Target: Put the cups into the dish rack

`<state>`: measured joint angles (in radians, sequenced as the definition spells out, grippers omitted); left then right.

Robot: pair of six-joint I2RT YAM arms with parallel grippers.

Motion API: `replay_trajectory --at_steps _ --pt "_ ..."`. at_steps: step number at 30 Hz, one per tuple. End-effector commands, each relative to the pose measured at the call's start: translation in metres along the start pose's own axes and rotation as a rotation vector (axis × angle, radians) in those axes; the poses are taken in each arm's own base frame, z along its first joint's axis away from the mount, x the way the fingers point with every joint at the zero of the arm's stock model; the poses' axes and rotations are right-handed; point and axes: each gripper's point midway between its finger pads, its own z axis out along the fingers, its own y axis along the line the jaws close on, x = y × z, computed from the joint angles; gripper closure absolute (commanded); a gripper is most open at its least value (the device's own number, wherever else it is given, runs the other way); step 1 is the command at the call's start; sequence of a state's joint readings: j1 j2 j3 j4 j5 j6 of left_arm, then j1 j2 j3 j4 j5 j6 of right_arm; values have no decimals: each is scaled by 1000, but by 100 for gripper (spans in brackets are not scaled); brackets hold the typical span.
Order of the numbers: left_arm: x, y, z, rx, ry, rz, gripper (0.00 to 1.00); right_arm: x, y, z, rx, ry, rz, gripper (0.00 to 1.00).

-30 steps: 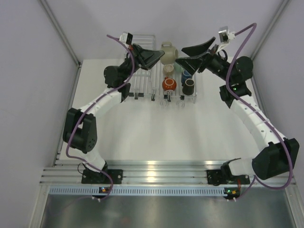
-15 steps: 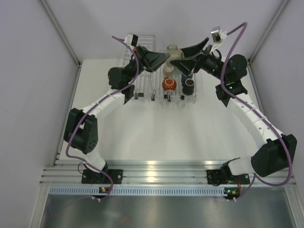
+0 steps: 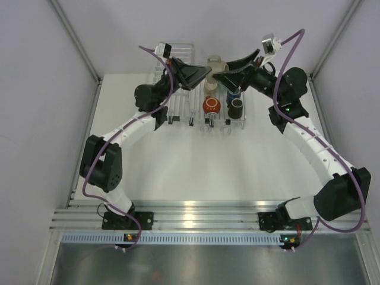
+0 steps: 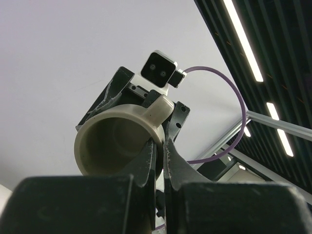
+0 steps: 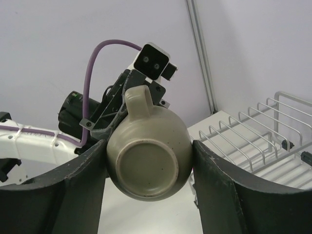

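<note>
The beige cup (image 3: 214, 61) hangs in the air over the far part of the dish rack (image 3: 180, 110). The left pincer (image 4: 160, 142) is clenched on its rim. The right pincer (image 5: 148, 163) clasps its body on both sides.

**Clerk:** Arms on the list?

**Keeper:** Two, of one make. Left arm (image 3: 132, 123) and right arm (image 3: 314, 148): white tubular links with rows of small dark marks, set between bulky black joint housings. Each is mounted on a black base (image 3: 122, 218).

**Clerk:** Wiring?

**Keeper:** One purple cable (image 5: 105, 46) per arm, tied down along the white link. A green indicator light (image 3: 289, 108) sits on a black housing of the left arm.

**Clerk:** Ends?

**Keeper:** Left gripper (image 4: 160, 156) and right gripper (image 5: 148, 165), each with two matte black fingers, broad at the root and tapering, with a rough surface. Each wrist carries a small white camera module (image 5: 152, 61) with two dark lenses on a white bracket.
</note>
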<state>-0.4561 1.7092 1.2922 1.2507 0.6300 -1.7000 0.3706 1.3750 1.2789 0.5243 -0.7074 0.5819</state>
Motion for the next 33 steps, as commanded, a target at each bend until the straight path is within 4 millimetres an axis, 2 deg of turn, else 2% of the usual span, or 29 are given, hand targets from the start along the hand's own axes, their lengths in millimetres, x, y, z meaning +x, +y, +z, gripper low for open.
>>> replay_trajectory --at_steps 1,5,6,7,8,9,11,13,14,15,16,17,18,19,20,21,22,23,24,25,26,27,28,29,30,33 --pt "7 -55 -2 203 5 148 100 -14 10 7 -12 -22 -53 100" --pt "6 -52 -2 197 10 142 62 -13 0 6 41 -11 -68 100" --pt "7 -51 -2 196 14 142 48 -15 -2 6 52 -11 -74 100" --pt "7 -50 -3 194 15 140 42 -15 -6 5 70 -9 -80 100" --pt "6 -48 -3 190 15 138 27 -16 -8 5 81 -8 -83 100" --pt "6 -46 -4 184 15 134 22 -21 -11 5 95 -16 -91 100" --pt "5 -44 -7 174 12 141 19 -24 -24 1 138 -8 -102 100" --pt "3 -39 -11 161 9 155 17 -37 -33 -2 174 -19 -141 100" --pt "4 -40 -12 158 14 162 16 -31 -46 -2 203 7 -130 100" --pt "1 -37 -14 141 9 163 15 -45 -51 -2 224 -5 -153 100" --pt "0 -37 -15 129 10 188 15 -46 -58 -1 240 10 -175 100" --pt "2 -32 -16 101 24 197 15 -25 -81 0 285 81 -136 100" --pt "1 -28 -16 70 31 217 15 -41 -84 5 305 70 -165 100" --pt "-2 -14 -15 -27 36 252 14 -39 -93 7 322 95 -186 100" --pt "-3 -12 -13 -71 44 290 14 -23 -113 12 348 138 -166 100" --pt "-3 -8 -13 -116 54 327 14 -27 -121 12 395 165 -154 100" --pt "-5 7 -18 -235 66 377 13 -22 -130 12 420 198 -161 100" --pt "-8 10 -20 -288 62 415 13 -1 -154 15 455 254 -135 100" --pt "-17 13 -21 -341 53 515 12 -6 -160 14 511 287 -132 100" --pt "-17 17 -28 -415 59 514 12 0 -169 14 532 326 -156 100" --pt "-19 19 -31 -451 59 535 11 23 -191 16 561 384 -137 100" --pt "-22 17 -33 -471 53 559 11 9 -193 20 588 376 -168 100" --pt "-25 13 -35 -486 47 596 11 25 -197 19 600 439 -164 100" --pt "-25 18 -40 -514 54 586 11 46 -211 19 618 489 -148 100" --pt "-28 19 -43 -528 48 588 10 40 -213 22 638 484 -168 100" --pt "-28 21 -51 -547 40 580 10 70 -225 20 669 555 -163 100"
